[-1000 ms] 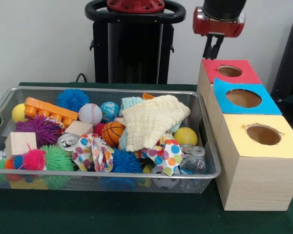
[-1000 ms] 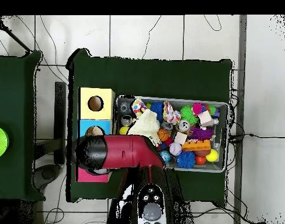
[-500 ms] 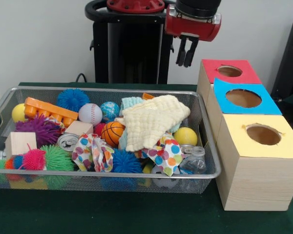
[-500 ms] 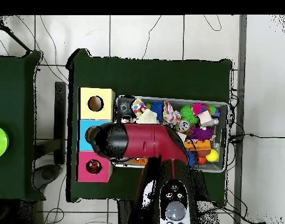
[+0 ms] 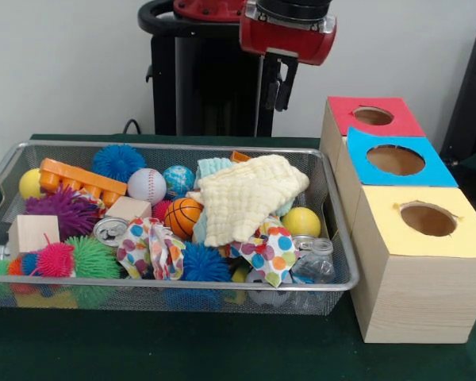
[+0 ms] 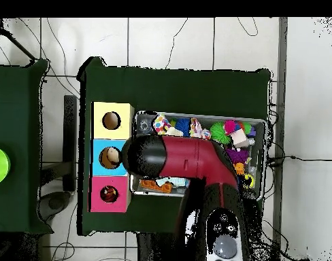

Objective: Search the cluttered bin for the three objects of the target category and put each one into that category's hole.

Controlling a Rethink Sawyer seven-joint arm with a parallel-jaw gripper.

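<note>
Fingers (image 5: 277, 89) above bin's (image 5: 337, 238) far rim

Wire-mesh metal bin (image 5: 339, 238), matt cloth (image 5: 246, 194), seemingly wooden boxes (image 5: 416, 298)

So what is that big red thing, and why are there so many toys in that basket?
The red thing is a robot arm. At its end hangs a gripper, like a hand with two fingers. Right now they are pressed together and hold nothing.

One picture is taken from across the table. The other looks straight down from above, so there the red arm covers part of the basket.

The wire basket is full of mixed things: a yellow cloth, a small basketball, a baseball, spiky balls, wooden blocks and a can.

Beside it stand three wooden boxes with holes on top: red, blue and yellow. The robot sorts things into those holes.
</note>
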